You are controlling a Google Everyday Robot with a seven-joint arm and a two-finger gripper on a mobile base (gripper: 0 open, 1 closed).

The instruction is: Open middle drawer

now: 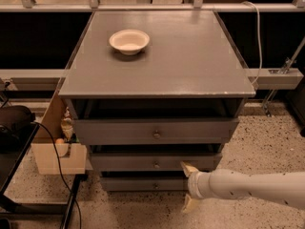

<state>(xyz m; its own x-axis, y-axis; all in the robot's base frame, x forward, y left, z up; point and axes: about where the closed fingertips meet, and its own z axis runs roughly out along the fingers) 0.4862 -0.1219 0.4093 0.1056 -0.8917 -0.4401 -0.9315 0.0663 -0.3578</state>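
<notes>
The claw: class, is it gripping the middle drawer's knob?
No: the claw hangs low by the right end of the middle drawer, well apart from its knob.

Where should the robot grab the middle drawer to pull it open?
By the small round knob at the centre of the middle drawer, coming straight from the front: the flat front offers nothing else to hold. The gripper, open, is just to the right of that knob and slightly lower.
</notes>
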